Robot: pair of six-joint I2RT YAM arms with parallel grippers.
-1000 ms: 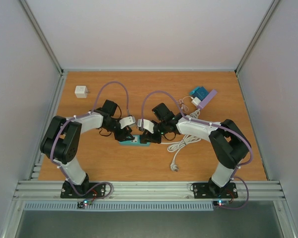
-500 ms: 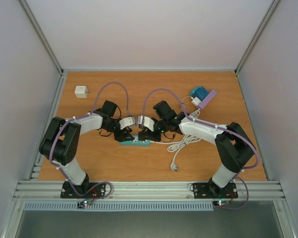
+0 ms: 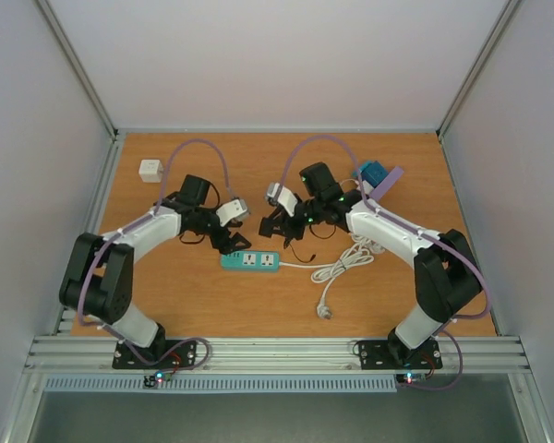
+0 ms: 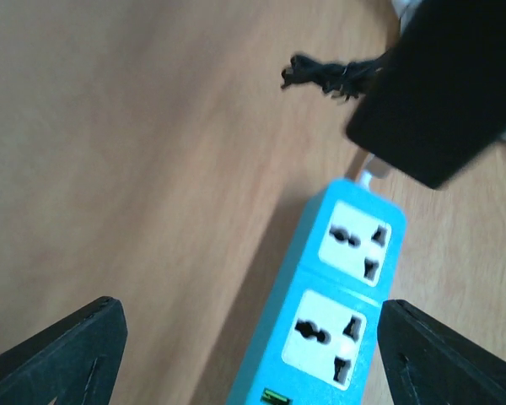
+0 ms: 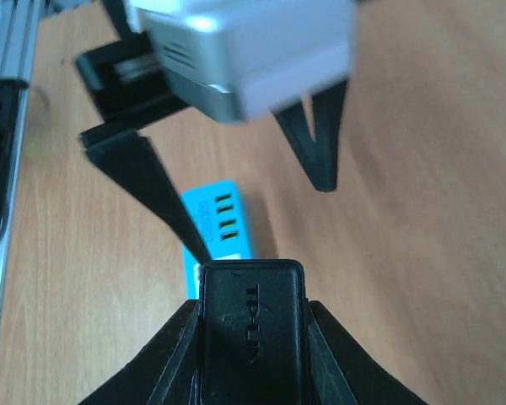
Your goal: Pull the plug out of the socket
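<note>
We hold the black plug (image 5: pixel 251 325) clamped between the fingers of our right gripper (image 3: pixel 279 224), above and clear of the teal power strip (image 3: pixel 250 261). The strip lies flat on the table (image 3: pixel 425 305), and we count two sockets on it, both empty. Our left gripper (image 3: pixel 233 240) hangs spread wide just over the strip, apart from it. One white cable (image 3: pixel 343 266) coils beside it.

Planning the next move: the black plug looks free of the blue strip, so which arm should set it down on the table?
Right. The right gripper is shut on the black plug, clear of the power strip, whose sockets show empty. The left gripper hangs open over the strip.
</note>
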